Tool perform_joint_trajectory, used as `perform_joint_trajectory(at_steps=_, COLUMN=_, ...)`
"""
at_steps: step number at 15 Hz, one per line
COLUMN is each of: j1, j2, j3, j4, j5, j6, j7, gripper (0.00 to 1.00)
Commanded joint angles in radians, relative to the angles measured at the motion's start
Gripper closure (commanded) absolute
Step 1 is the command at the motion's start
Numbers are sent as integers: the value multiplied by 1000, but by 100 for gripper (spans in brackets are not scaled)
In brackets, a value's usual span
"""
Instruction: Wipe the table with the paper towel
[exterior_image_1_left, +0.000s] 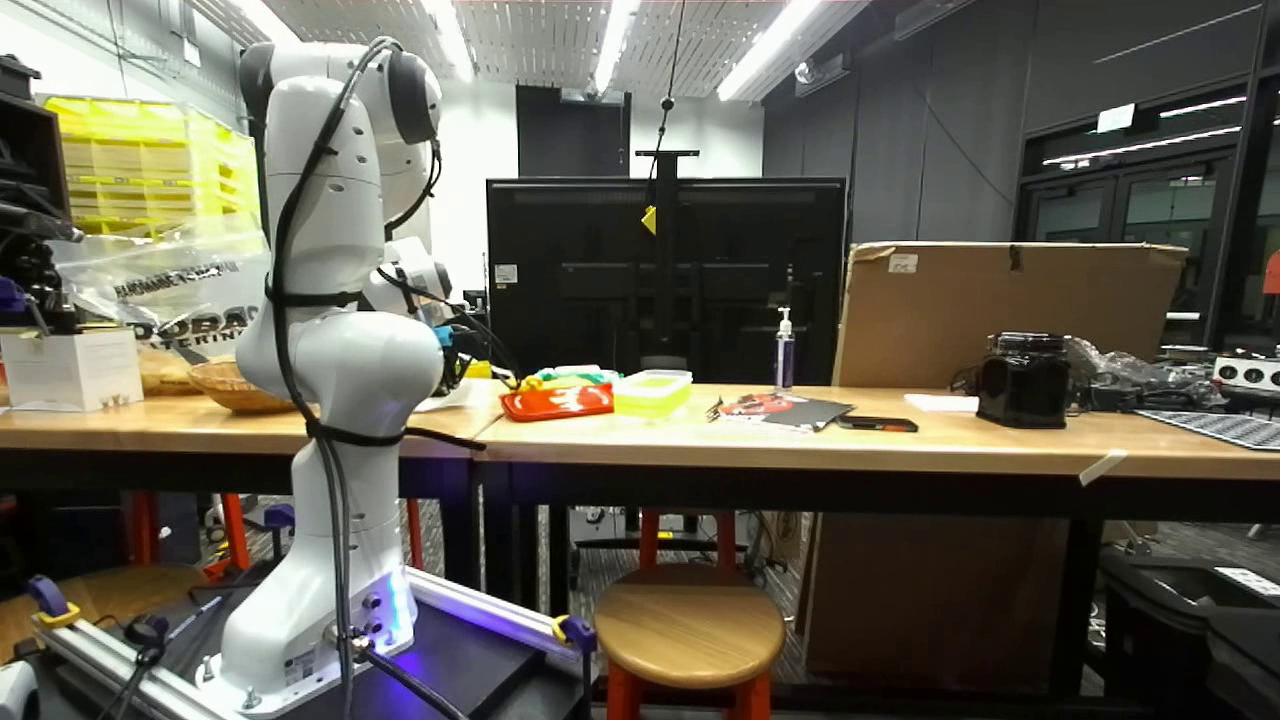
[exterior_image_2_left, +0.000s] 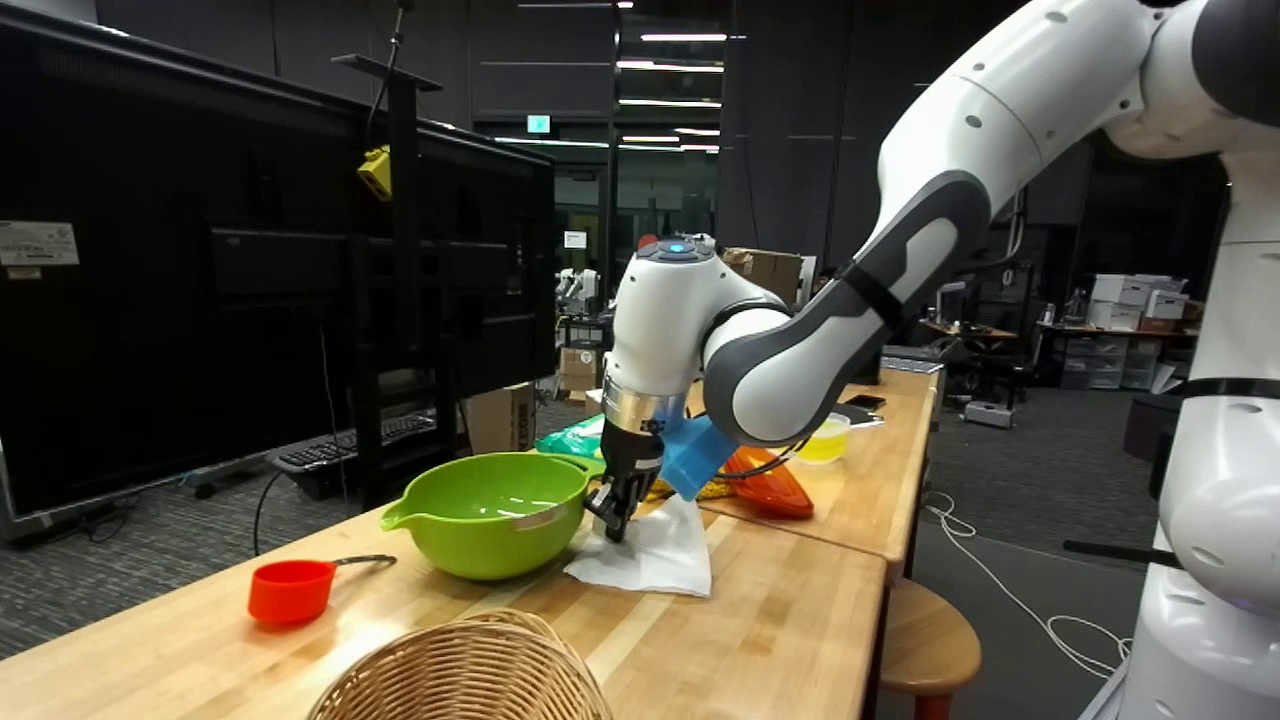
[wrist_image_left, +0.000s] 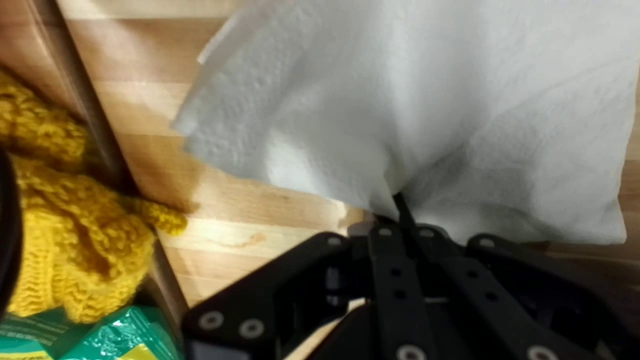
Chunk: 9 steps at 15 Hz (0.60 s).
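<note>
The white paper towel (wrist_image_left: 450, 100) lies spread and creased on the table (exterior_image_2_left: 760, 610), which has a light wooden top. My gripper (wrist_image_left: 397, 205) is shut on a pinched fold along one edge of the towel in the wrist view. In an exterior view the gripper (exterior_image_2_left: 612, 528) points down at the tabletop, and the paper towel (exterior_image_2_left: 655, 560) fans out from it onto the wood. The fingertips themselves are partly hidden by the cloth-like folds. Elsewhere, in an exterior view, the arm covers most of the gripper, while the table (exterior_image_1_left: 640, 445) runs across the scene.
A green bowl (exterior_image_2_left: 490, 520) stands right beside the gripper. A red measuring cup (exterior_image_2_left: 290, 590) and a wicker basket (exterior_image_2_left: 470, 675) are nearby. Yellow knitwork (wrist_image_left: 65, 250) and a green packet (wrist_image_left: 120, 335) lie past a dark seam. A red pouch (exterior_image_1_left: 558, 402) adjoins a yellow container (exterior_image_1_left: 652, 394).
</note>
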Motion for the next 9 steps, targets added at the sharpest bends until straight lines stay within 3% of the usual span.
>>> perform_joint_trajectory(at_steps=1, j1=68, j2=-21, j3=-94, j4=-89, j5=27, j6=6, j7=46, gripper=100)
perform_joint_trajectory(at_steps=5, j1=84, j2=-104, j3=-136, j4=-181, j5=61, j6=32, j7=133, gripper=100)
perform_joint_trajectory(at_steps=9, j1=67, j2=-214, j3=-135, j4=-307, j5=96, j6=67, j7=251, gripper=100)
